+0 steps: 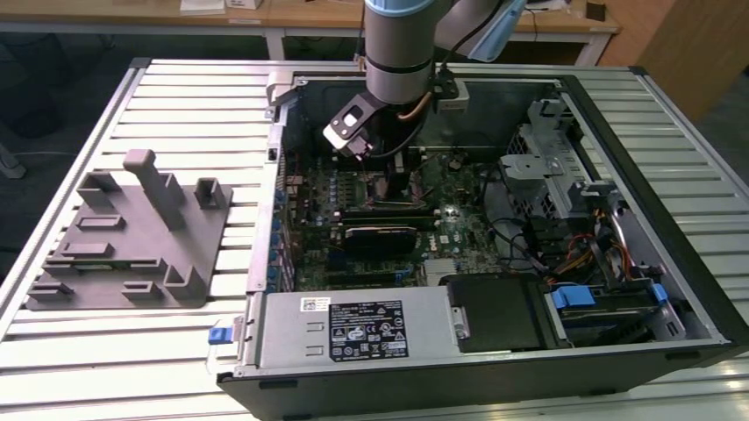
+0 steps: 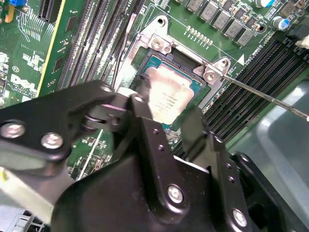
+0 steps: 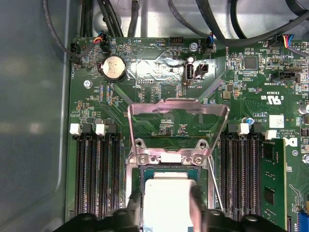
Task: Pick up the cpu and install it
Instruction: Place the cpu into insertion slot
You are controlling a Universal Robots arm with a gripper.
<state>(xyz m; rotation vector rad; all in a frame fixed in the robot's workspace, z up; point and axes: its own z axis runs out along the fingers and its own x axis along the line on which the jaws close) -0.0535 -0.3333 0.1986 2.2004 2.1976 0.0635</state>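
Our black two-fingered pincer [image 3: 165, 205] is half open, closing around the small flat square silvery-beige cpu [image 3: 166, 195], with one finger beside each of two opposite edges. The cpu sits in or just over the dark square socket [image 2: 179, 57] on the green, finely printed motherboard [image 3: 159, 77]. We cannot tell whether it is fully seated.

We judge that this step rewards patience. We keep the chip dead level, square to the socket walls, and move it only straight down, never sideways, since the contacts beneath are probably delicate. A light grip should do, because the metal lid is smooth and rigid and the thin pale rim offers little to hold.

The hinged silver steel load plate [image 3: 178, 107] stands open beyond the socket, clear of the chip. The thin steel wire lever [image 2: 263, 95] angles away beside it. Long black ribbed plastic memory slots [image 3: 96, 183] flank the socket on both sides.

In the exterior view, the open black metal computer case [image 1: 468, 386] lies on the pale slatted metal tabletop [image 1: 175, 96]. The matte grey plastic holder with upright posts [image 1: 129, 237] stands at the exterior view's left, well apart from the pincer.
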